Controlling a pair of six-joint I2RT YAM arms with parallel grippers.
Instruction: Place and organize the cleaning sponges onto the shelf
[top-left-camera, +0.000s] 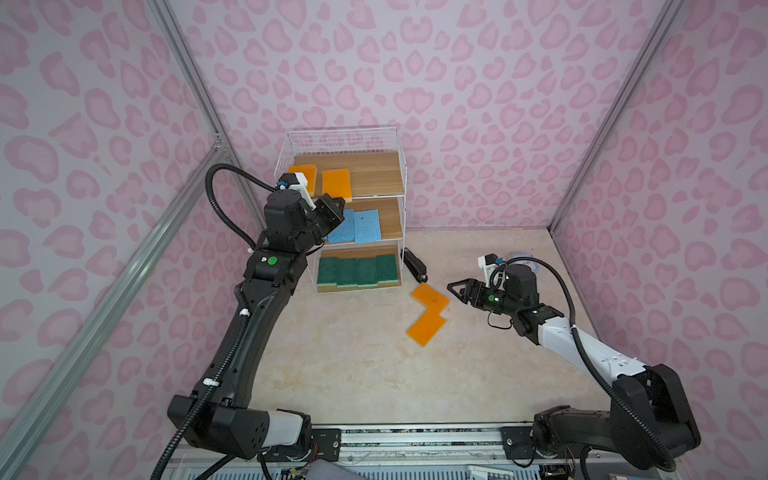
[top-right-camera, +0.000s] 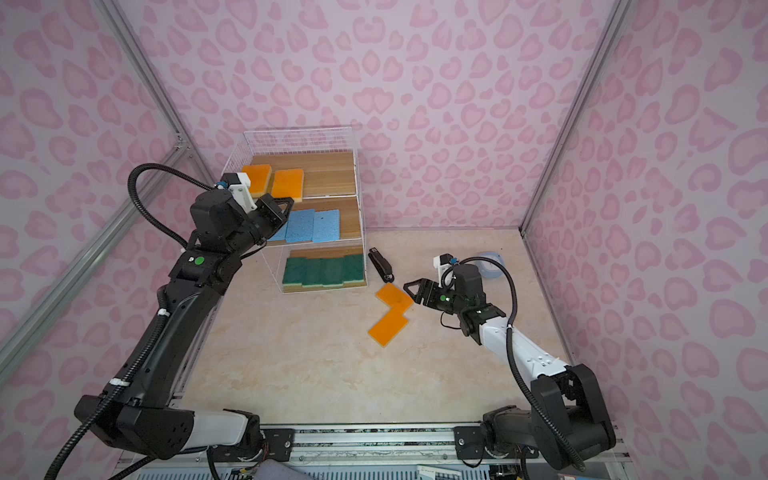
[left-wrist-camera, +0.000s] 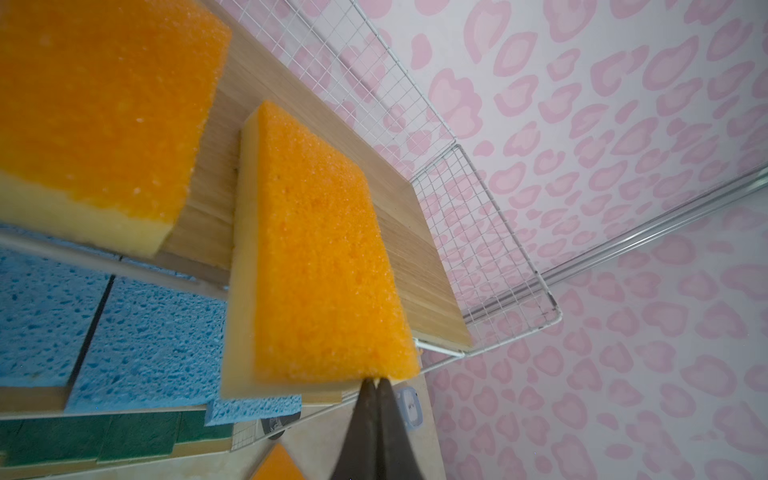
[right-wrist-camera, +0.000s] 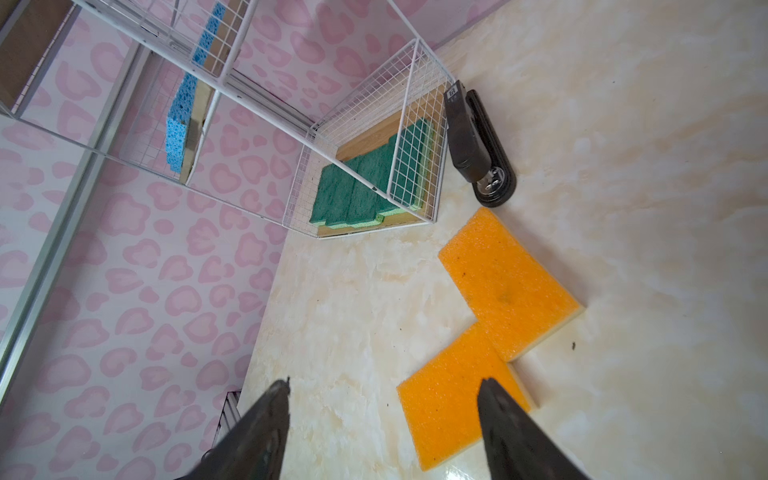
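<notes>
My left jaws are pressing, together, against the front edge of an orange sponge (left-wrist-camera: 324, 249) on the shelf's (top-left-camera: 378, 178) top tier, beside another (left-wrist-camera: 95, 104); my right jaws are hanging apart near two touching orange sponges (right-wrist-camera: 507, 286) on the table (top-left-camera: 332, 365)

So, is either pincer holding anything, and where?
Apparently nothing: left pincer shut, tips touching a corner of an orange sponge on the shelf; right pincer open, empty.
</notes>
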